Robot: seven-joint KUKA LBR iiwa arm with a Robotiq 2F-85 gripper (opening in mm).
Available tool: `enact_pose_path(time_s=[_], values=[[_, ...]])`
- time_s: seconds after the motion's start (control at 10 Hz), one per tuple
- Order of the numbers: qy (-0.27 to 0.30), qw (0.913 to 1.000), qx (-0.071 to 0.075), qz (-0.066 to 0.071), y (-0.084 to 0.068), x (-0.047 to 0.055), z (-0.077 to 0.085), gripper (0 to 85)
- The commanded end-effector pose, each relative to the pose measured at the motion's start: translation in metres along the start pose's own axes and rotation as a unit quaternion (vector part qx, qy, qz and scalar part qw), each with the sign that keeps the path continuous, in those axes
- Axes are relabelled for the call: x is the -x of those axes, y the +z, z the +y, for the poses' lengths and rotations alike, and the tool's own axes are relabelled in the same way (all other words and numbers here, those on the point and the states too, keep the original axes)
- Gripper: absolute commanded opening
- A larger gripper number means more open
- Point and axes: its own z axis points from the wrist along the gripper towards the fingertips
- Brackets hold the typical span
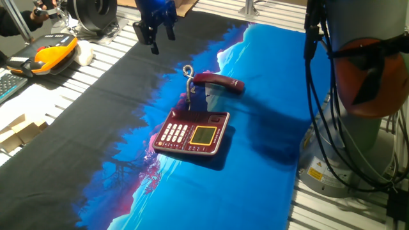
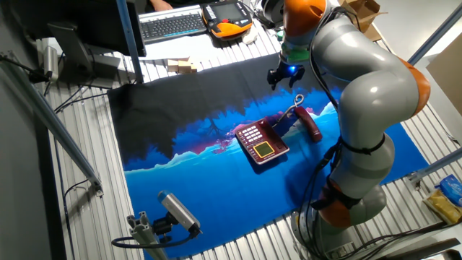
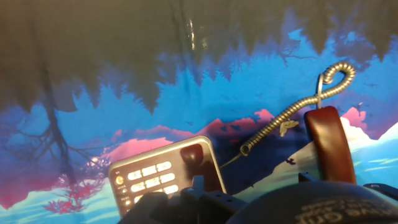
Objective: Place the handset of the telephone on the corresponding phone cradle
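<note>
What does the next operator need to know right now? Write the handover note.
Gripper: up above the black part of the cloth, away from the phone, holding nothing; the jaws are open.
Handset: lying on the blue cloth beside the telephone, off the cradle, curly cord looped up between them.
Done: nothing yet.
Left: grasp the handset, carry it over and seat it in the cradle.

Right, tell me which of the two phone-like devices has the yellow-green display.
The telephone, the dark red base on the blue cloth with white keys beside its lit display. The orange and black device sits off the cloth on the slatted table and shows no such display.
</note>
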Motion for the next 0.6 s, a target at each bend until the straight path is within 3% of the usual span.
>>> enact_pose_path(time_s=[0.0, 0.1, 0.3, 0.5], values=[[-0.002, 1.0, 0.0, 0.003, 0.0001, 0.0001, -0.0001, 68.0], [-0.01, 0.9999, -0.009, 0.001, 0.0002, 0.0001, -0.0001, 68.0], [-0.012, 0.9999, -0.002, -0.006, 0.0005, 0.0, 0.0, 68.0], [-0.022, 0.9997, 0.002, 0.003, -0.0001, 0.0, -0.0001, 68.0]])
